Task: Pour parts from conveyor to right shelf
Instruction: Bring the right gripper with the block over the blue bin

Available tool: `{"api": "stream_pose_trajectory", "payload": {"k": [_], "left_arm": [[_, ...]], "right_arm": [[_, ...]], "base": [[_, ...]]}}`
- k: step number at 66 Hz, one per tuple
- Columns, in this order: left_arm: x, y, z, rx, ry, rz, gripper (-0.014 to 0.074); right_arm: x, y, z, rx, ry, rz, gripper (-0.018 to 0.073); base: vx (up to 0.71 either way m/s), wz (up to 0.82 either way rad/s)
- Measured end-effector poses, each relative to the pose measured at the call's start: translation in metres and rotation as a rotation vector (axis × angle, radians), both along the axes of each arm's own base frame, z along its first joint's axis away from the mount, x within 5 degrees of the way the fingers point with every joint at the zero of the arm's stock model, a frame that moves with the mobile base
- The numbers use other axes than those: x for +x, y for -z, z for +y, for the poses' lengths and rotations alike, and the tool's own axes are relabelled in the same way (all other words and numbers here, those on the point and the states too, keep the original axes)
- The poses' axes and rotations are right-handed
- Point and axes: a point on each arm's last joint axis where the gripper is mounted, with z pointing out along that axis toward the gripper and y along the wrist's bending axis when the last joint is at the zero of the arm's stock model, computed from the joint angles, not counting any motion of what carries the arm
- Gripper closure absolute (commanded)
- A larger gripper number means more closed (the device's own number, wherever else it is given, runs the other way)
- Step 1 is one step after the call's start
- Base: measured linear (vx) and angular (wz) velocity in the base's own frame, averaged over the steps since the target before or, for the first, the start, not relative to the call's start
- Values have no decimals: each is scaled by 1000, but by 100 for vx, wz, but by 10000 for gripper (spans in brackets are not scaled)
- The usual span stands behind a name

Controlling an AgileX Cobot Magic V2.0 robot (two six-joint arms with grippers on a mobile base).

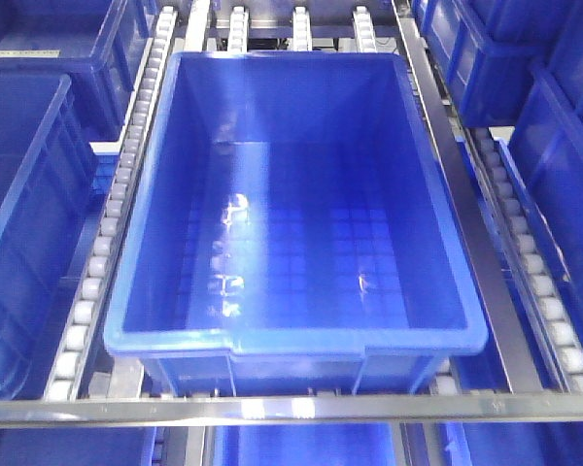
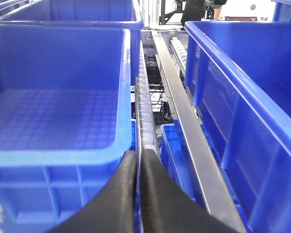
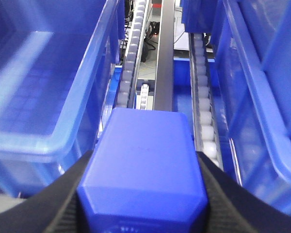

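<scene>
Right gripper (image 3: 146, 158) jaws clenched on the blue part (image 3: 141, 187), held over a roller rail (image 3: 130, 73) of the right shelf (image 1: 114, 199). Left gripper (image 2: 137, 191) jaws pressed together finger to finger, above another rail. Large blue crate (image 1: 301, 107) seated on the shelf's white rollers.

You are looking down on the right shelf (image 1: 481, 252), whose silver frame is carrying rails of white rollers (image 1: 102, 248). A large blue crate (image 1: 301, 342) is sitting on those rails, with neighbouring crates (image 1: 19, 291) standing just beside it on either side.
</scene>
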Motion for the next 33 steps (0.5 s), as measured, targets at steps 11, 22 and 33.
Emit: {"api": "stream_pose_trajectory", "payload": {"k": [11, 22, 33], "left_arm": [[0, 0, 0, 0, 0, 0, 603], [0, 0, 0, 0, 0, 0, 603], [0, 0, 0, 0, 0, 0, 603]], "right_arm": [[0, 0, 0, 0, 0, 0, 564], [0, 0, 0, 0, 0, 0, 564], [0, 0, 0, 0, 0, 0, 564]], "base": [[14, 7], [14, 2], [9, -1]]}}
